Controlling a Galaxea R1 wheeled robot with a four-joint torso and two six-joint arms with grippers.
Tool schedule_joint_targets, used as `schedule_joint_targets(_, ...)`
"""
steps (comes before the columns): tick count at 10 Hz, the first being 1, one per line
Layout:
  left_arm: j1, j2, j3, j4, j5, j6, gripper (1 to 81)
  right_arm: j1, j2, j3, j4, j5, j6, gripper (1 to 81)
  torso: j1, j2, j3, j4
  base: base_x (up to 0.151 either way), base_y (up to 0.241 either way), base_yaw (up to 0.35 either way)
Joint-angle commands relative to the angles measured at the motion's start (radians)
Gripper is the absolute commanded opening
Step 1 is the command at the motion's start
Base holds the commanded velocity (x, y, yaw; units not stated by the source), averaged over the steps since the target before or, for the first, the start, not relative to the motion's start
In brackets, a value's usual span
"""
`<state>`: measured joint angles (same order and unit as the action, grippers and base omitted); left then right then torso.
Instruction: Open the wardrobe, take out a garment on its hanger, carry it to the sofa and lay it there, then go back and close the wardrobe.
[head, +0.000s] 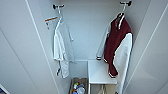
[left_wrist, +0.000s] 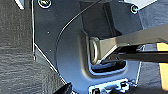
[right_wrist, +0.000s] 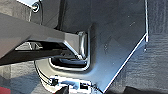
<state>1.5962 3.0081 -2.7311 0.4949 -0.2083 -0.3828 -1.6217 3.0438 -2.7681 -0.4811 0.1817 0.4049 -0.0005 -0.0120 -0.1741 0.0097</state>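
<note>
Inside, the wardrobe (head: 87, 37) stands open in the head view, with both white doors swung wide at the picture's left and right edges and the plain white interior showing between them. The garment (head: 116, 47), a dark red jacket with white sleeves and striped dark cuffs, hangs on the right side of the interior. Its hanger (head: 122, 11) is white and slim, and the curved hook sits over a short dark rail bracket (head: 125, 3) near the top right. The jacket's lower part hangs in front of a white shelf block (head: 98, 72) that fills the lower right of the interior.

On the left side a white shirt (head: 61, 50) hangs from its own hanger under a second dark bracket (head: 58, 6). Just beside it, on the inner wall, is a small white label with an orange stripe (head: 50, 22). Low down, between the shirt and the shelf block, a box of mixed colourful items (head: 78, 87) rests on the wardrobe floor; what the items are cannot be made out.

Each wrist view shows the robot's own dark plate and jointed bar over dark grey textured flooring (left_wrist: 15, 50). Both claws are open, and neither is seen touching the jacket or the wardrobe.
</note>
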Motion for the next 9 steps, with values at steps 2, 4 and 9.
schedule_joint_targets(2,-0.008,-0.009,-0.003,0.004,0.049,-0.001,81.1,0.016,0.002,0.001,-0.010,-0.053,-0.003,81.1,0.001,0.000,0.000,0.000,0.086,0.000,0.000)
schedule_joint_targets(4,-0.008,-0.009,-0.003,0.004,0.047,-0.002,81.1,0.016,0.000,0.001,-0.010,-0.053,-0.003,81.1,0.001,0.000,0.000,0.000,0.086,0.000,0.000)
schedule_joint_targets(9,-0.008,-0.012,-0.003,0.004,0.047,-0.002,81.1,0.022,0.000,0.001,-0.011,-0.053,-0.003,81.1,0.001,0.000,0.000,0.000,0.081,0.000,0.000)
